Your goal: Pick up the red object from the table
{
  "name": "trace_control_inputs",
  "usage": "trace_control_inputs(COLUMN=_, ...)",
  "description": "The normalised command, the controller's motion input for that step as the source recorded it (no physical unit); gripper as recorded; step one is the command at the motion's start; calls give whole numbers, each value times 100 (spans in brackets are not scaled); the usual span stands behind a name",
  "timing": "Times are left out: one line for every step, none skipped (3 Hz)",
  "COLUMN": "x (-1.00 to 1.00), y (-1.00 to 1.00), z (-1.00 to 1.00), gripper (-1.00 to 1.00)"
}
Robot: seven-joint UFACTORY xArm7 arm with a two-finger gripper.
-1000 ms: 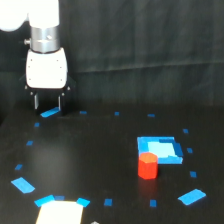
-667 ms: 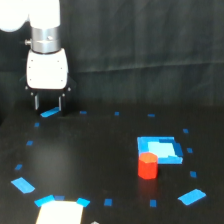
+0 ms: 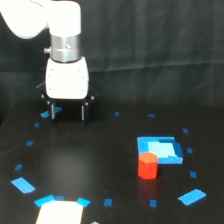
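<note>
the gripper (image 3: 68, 113) hangs over the back of the tabletop (image 3: 100, 165) toward the exterior view's left, its two fingers spread apart and holding nothing. the red object (image 3: 147, 166) stands upright well apart from it, toward the exterior view's right, just in front of the blue square patch (image 3: 160, 150). to grasp well, centre the open fingers over the cylinder before descending, then close evenly around its sides.
</note>
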Motion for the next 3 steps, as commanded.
trace_control_inputs(x=100, y=-70, z=-6, gripper=100)
trace_control_inputs(x=100, y=-17, z=-43, gripper=91)
trace_control_inputs(x=100, y=-67, z=-25, gripper=65)
